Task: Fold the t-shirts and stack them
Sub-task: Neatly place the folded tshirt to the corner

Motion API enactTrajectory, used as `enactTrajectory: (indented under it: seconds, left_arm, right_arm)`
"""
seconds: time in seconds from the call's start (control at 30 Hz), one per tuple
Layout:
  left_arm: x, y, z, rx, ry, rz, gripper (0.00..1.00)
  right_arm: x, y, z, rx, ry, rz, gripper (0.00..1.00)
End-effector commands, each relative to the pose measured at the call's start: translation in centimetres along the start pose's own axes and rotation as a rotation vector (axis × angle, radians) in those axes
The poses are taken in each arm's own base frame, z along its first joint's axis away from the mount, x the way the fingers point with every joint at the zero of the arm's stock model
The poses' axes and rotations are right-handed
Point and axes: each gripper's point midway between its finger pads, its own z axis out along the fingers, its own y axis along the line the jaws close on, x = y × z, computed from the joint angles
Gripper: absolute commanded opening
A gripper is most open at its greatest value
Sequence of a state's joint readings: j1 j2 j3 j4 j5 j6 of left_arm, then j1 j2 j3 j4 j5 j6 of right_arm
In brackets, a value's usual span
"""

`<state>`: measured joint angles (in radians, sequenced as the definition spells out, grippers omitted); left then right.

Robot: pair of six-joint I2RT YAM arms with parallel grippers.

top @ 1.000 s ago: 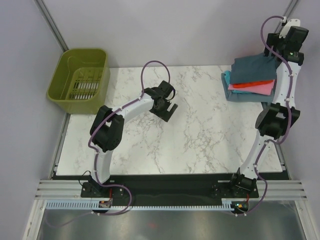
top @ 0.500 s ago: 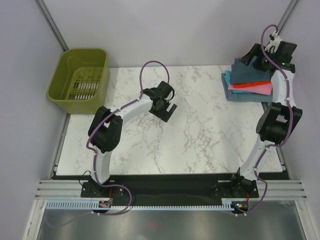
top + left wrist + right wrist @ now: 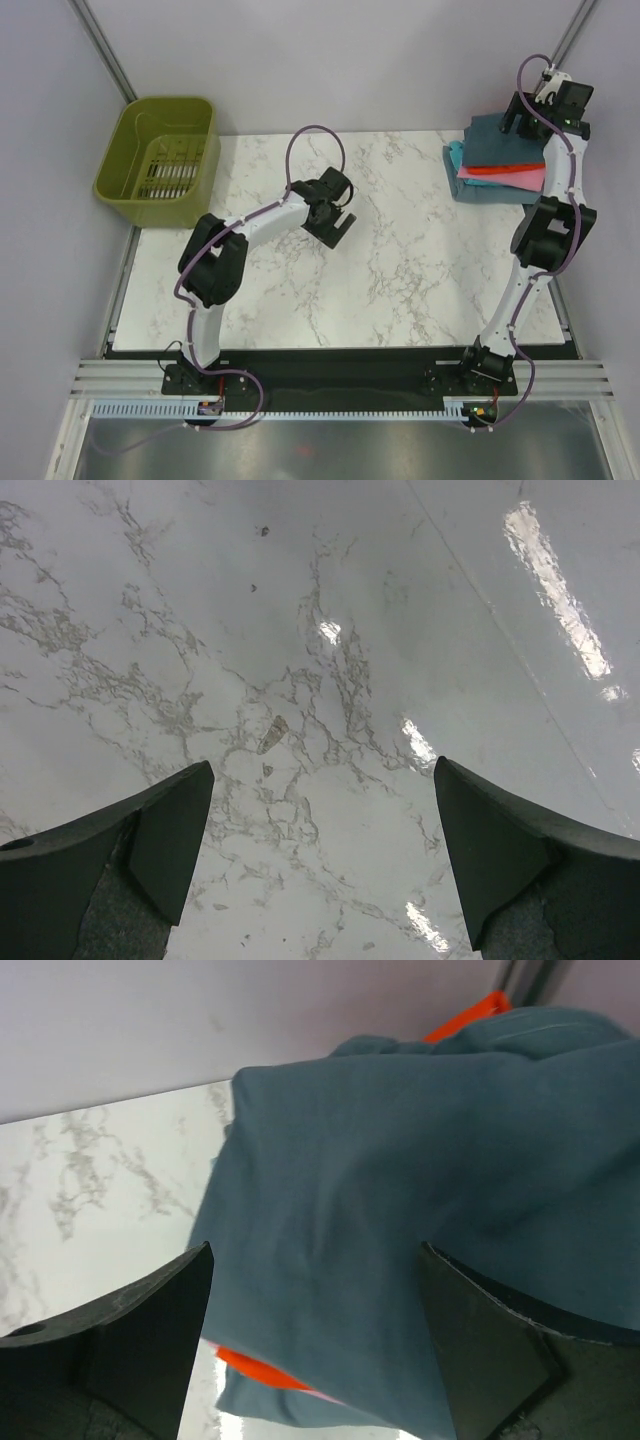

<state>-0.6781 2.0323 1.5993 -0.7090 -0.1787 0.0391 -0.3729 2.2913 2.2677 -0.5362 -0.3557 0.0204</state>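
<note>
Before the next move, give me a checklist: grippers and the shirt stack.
1. Right gripper open: ok, fingers apart above the slate shirt.
2. Right fingers clear of the cloth: ok, well above the stack.
3. Slate shirt on top of the stack: ok, over the red-orange shirt, pink shirt and teal shirt.
4. Slate shirt squared with the stack: not ok, red-orange and pink show past its near edge.
5. Left gripper open and empty: ok, over bare table.
</note>
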Motion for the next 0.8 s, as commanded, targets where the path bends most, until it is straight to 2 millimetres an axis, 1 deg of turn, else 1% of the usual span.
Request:
enactTrajectory:
  seconds: [0.0,0.07,0.1,0.17,0.2,0.27,0.3,0.33,0.37,0.4,0.43,0.47,0.5,0.53,0.57,0.6,0.63,0.67,0.7,0.73,0.77]
  left_arm:
    - [-1.5,-0.4,-1.5,-0.018,-0.059,0.059,0.99]
    - [-1.6,-0.7,-1.6,-0.013,-0.06,0.061,0.99]
    - [-1.8,-0.8,-1.6,-0.014,-0.064,0.062,0.99]
    - [-2.1,-0.4,-1.7,-0.037,-0.07,0.057,0.99]
    - [-2.3,-0.4,-1.9,-0.046,-0.077,0.058,0.99]
    - [-3.5,0.4,-2.5,-0.087,-0.11,0.053,0.99]
    - [-4.0,0.8,-2.9,-0.103,-0.126,0.049,0.99]
    - [-5.2,1.7,-3.7,-0.143,-0.158,0.042,0.99]
    - [-6.1,2.1,-4.5,-0.161,-0.183,0.049,0.99]
    - [-7.9,2.8,-6.2,-0.183,-0.239,0.038,0.99]
    - [-9.3,4.1,-7.6,-0.244,-0.284,0.034,0.99]
    - [-10.5,5.0,-8.9,-0.276,-0.321,0.026,0.99]
    - [-12.9,6.2,-12.0,-0.306,-0.408,0.007,0.99]
    - [-14.0,7.2,-13.8,-0.345,-0.453,-0.003,0.99]
    - [-15.4,8.5,-15.7,-0.378,-0.51,-0.004,0.99]
    - [-16.5,9.4,-17.6,-0.397,-0.56,-0.016,0.99]
    - [-18.2,10.7,-21.3,-0.425,-0.645,-0.031,0.99]
    - [-18.9,11.4,-23.1,-0.44,-0.691,-0.045,0.99]
    - [-20.1,12.6,-26.1,-0.464,-0.769,-0.078,0.99]
    - [-20.2,13.5,-28.5,-0.492,-0.811,-0.093,0.99]
    - [-20.3,13.9,-30.0,-0.503,-0.842,-0.106,0.99]
  right_arm:
    - [-0.3,-3.4,-0.4,0.137,0.005,-0.086,0.9]
    - [0.0,-3.3,-0.6,0.132,0.015,-0.087,0.9]
    - [-0.4,-2.9,-1.1,0.116,0.007,-0.095,0.9]
    - [-0.4,-2.5,-1.6,0.103,0.007,-0.097,0.9]
    - [-1.4,-2.1,-2.5,0.102,-0.015,-0.107,0.91]
    - [-2.2,-1.8,-3.4,0.103,-0.031,-0.117,0.91]
    - [-3.4,-1.3,-4.5,0.108,-0.056,-0.132,0.91]
    - [-3.9,-0.9,-5.0,0.108,-0.068,-0.157,0.91]
    - [-4.9,-0.4,-5.8,0.107,-0.09,-0.181,0.92]
    - [-6.6,0.8,-7.8,0.104,-0.132,-0.209,0.93]
    - [-7.5,2.4,-8.7,0.084,-0.16,-0.241,0.95]
    - [-9.0,3.5,-9.8,0.076,-0.209,-0.296,0.96]
    - [-10.5,5.3,-12.4,0.069,-0.262,-0.331,0.98]
    - [-11.3,7.6,-13.4,0.038,-0.295,-0.369,0.98]
    - [-13.4,9.6,-16.5,0.026,-0.379,-0.419,0.98]
    - [-13.9,11.2,-17.6,0.003,-0.412,-0.445,0.98]
    - [-13.0,12.9,-17.6,-0.036,-0.41,-0.457,0.98]
    - [-13.8,14.1,-18.6,-0.054,-0.46,-0.472,0.98]
    - [-13.5,15.1,-20.1,-0.07,-0.48,-0.455,0.98]
    - [-13.4,16.4,-20.6,-0.093,-0.495,-0.447,0.98]
    - [-13.5,17.2,-21.6,-0.109,-0.51,-0.431,0.98]
